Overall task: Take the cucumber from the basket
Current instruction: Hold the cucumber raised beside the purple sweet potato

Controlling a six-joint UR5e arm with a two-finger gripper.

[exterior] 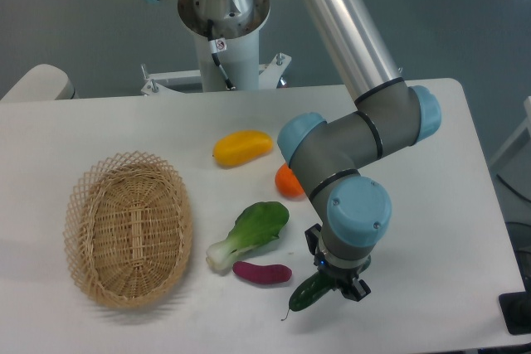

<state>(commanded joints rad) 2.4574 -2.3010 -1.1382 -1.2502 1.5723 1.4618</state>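
Fingers (330, 286) clamped on cucumber (309, 294) above table (431, 205), right of purple sweet potato (262, 272), basket (129, 229) far left.

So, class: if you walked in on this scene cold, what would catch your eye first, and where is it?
The big grey and blue arm dominates the right half, its gripper shut on the dark green cucumber near the table's front edge. Next comes the empty wicker basket at left, then the bok choy and purple sweet potato between them.

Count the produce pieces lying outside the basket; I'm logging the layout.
5. Yellow fruit at table centre; orange partly behind the arm; bok choy right of the basket; sweet potato below it; cucumber in the claw.
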